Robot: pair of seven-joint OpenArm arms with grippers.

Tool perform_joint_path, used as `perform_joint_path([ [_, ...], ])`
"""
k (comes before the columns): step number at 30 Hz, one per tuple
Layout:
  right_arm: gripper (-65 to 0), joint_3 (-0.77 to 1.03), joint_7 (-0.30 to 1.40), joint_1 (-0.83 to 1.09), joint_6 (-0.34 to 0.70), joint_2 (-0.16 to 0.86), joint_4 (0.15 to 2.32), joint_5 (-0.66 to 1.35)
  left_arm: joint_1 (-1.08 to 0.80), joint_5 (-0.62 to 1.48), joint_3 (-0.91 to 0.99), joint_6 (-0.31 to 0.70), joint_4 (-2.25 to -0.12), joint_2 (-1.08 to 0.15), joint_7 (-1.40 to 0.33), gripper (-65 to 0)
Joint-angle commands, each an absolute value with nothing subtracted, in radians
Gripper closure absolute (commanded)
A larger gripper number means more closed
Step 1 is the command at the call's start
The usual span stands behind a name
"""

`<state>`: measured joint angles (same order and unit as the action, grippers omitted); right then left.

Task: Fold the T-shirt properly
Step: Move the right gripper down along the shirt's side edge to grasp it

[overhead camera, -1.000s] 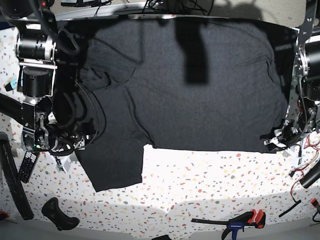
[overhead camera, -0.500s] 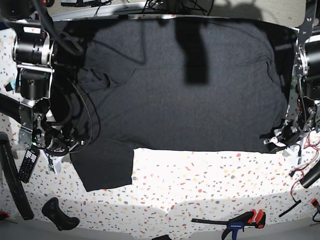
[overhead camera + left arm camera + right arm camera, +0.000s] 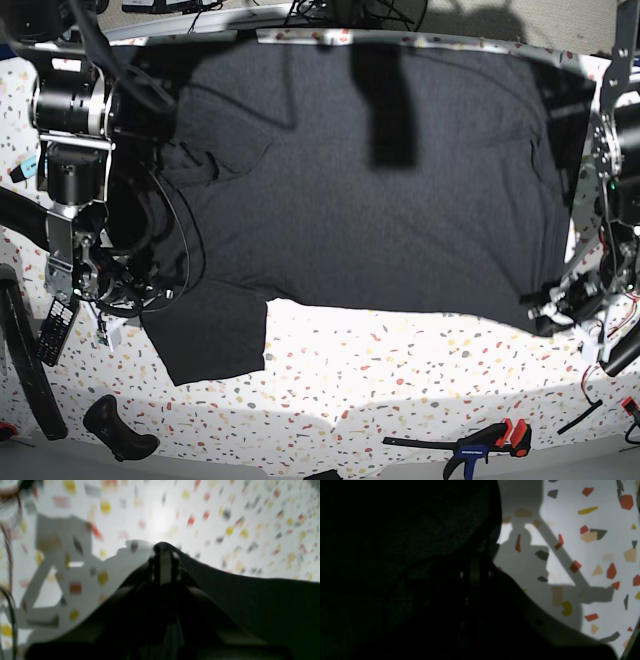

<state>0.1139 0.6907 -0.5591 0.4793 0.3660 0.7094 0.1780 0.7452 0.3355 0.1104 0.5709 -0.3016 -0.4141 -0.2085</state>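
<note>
White terrazzo flecked with red, yellow and grey chips covers the table (image 3: pixel 400 370), and the large charcoal-black soft-fabric T-shirt (image 3: pixel 380 190) lies spread across its far half, one short sleeve hanging toward the near edge on the base view's left. The arms are at a hem corner and the shoulder end: the left end effector (image 3: pixel 163 555) is clenched on a pinch of dark cloth, the fabric tenting up over its tip, and the right end effector (image 3: pixel 475 562) is clamped too, apparently on the sleeve side, though the cloth in that wrist view is nearly black. To fold well, I judge both ends should rise together and travel evenly toward the far edge, keeping the cloth taut so no crease sets in. Near the front edge lie a blue-and-red bar clamp (image 3: pixel 480 442), a black remote (image 3: pixel 55 330) and a black handle-like object (image 3: pixel 115 425); all sit clear of the cloth's likely path.
</note>
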Motion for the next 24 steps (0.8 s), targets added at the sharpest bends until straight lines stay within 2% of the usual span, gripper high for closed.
perform_joint_path([
  [1,0.0,0.112,0.695,-0.592,0.472,0.375,0.713,0.164,0.780,0.348,0.112,0.572,-0.316,-0.429,-0.185,0.0],
  [9,0.0,0.111,0.712,-0.714,0.472,0.373,0.713,0.133,0.785,0.244,0.112,0.569,-0.316,-0.431,-0.153,0.0],
  [18,0.0,0.111,0.722,-0.775,0.472,0.374,0.713,0.109,0.784,0.236,0.112,0.550,-0.316,-0.432,-0.137,0.0],
  [24,0.0,0.111,0.736,-0.775,0.512,0.374,0.713,0.114,0.784,0.240,0.112,0.550,-0.316,-0.432,-0.251,0.0],
])
